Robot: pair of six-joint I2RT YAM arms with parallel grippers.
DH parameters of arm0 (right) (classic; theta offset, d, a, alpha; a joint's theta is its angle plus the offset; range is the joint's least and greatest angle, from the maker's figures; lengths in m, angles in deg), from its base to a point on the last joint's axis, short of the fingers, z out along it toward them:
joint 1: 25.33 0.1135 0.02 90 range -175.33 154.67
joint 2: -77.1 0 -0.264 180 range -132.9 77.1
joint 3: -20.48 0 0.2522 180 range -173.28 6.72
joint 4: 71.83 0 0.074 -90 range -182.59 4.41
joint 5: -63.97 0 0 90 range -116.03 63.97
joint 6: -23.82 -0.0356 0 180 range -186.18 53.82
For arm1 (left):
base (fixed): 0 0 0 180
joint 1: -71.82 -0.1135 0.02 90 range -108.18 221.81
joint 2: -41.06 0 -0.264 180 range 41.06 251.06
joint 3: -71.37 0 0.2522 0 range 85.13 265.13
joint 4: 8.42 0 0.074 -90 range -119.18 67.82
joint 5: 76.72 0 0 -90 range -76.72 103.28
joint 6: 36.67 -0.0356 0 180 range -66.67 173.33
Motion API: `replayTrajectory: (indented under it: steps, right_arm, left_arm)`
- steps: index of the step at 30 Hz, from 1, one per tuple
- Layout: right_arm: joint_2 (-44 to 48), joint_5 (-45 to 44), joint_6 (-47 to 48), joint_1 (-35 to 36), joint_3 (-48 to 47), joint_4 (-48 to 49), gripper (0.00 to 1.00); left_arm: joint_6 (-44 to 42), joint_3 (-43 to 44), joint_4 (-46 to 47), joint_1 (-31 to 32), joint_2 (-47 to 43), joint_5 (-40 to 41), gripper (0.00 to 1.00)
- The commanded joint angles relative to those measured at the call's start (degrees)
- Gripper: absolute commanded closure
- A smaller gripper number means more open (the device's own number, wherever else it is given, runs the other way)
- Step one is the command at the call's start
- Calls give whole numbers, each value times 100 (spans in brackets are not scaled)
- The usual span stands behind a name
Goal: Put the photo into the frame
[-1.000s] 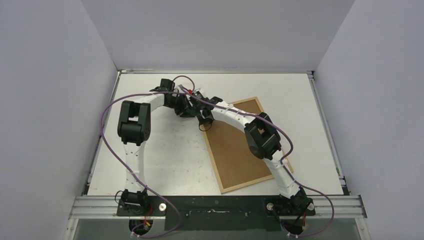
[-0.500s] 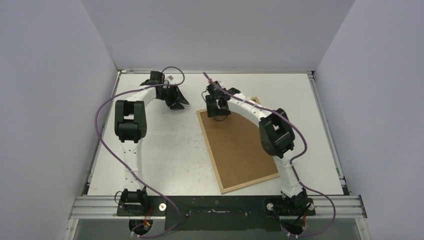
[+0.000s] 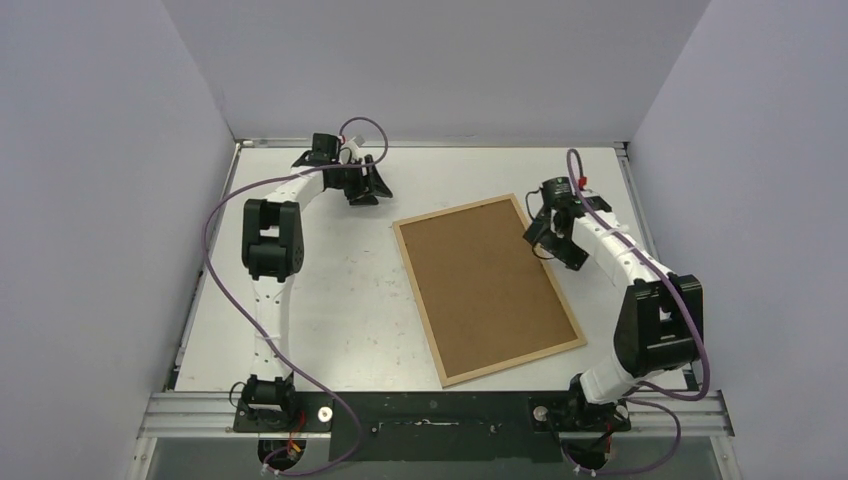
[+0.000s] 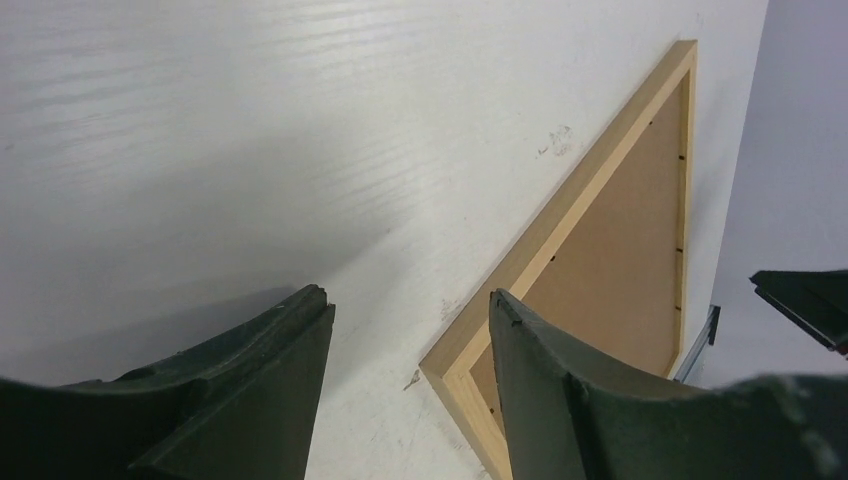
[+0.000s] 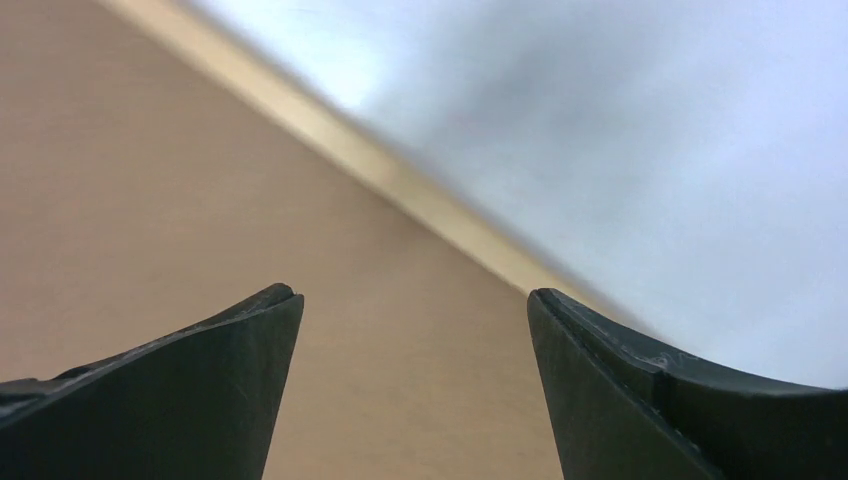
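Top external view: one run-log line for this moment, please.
frame: backing board up | photo: not visible | left end effector: open, empty | right end effector: open, empty, over frame edge

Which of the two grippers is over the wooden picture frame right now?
The right gripper, above one long edge of the thin light-wood picture frame; the left gripper is over bare white tabletop.

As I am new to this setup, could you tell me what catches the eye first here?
A light-wood frame lies back up, brown board showing, slanted on the table's right half. The right gripper hangs open over its right edge; the left gripper, also open and empty, hovers left of its far corner.
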Motion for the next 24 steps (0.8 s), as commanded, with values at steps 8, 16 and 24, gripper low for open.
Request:
replayTrajectory:
  steps: [8,16,24]
  right_arm:
    - [1112,-284,-1998,-1100,1409,-1098,1]
    - [1716,327,-3020,-1578,2635,-815,0]
    - [1395,1261,-3485,-1624,3463,238,0]
  left_arm:
    - [-665,251,647,469,319,-814,38]
    - [-700,312,514,567,495,-834,38]
    - [-696,264,359,585,549,-948,39]
